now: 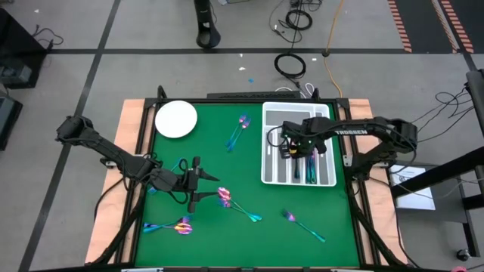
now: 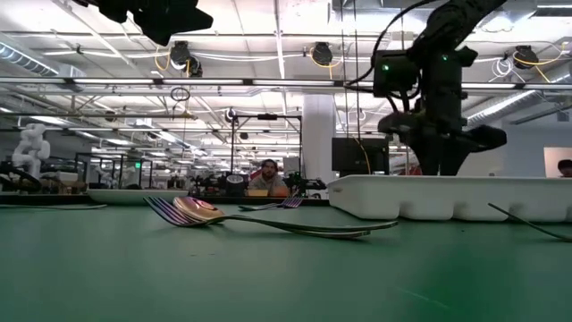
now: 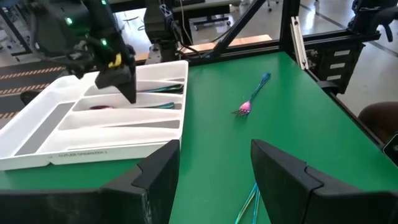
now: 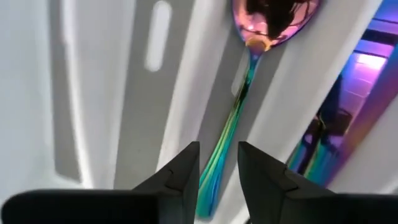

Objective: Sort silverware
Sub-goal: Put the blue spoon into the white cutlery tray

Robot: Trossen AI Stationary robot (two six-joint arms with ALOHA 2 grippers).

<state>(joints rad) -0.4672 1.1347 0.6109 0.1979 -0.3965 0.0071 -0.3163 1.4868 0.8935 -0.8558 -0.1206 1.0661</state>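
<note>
Nearest the table-level camera lay a spoon (image 2: 198, 209) crossed with a fork (image 2: 161, 207) on the green table (image 1: 227, 174). Toward the table's far right corner the right gripper (image 4: 217, 168) hung low inside the white tray (image 1: 269, 143), fingers slightly apart around the handle of an iridescent spoon (image 4: 273, 18) lying in a narrow compartment; whether they touched it could not be told. This looked like the release step of placing a piece. The left gripper (image 1: 198, 184) hovered half open and empty near the table's middle, close to a pink-headed piece (image 1: 224, 196). More silverware sat loose toward the near edge and behind, beside the plate (image 1: 176, 119). Next, the right arm would need to lift clear and fetch another.
</note>
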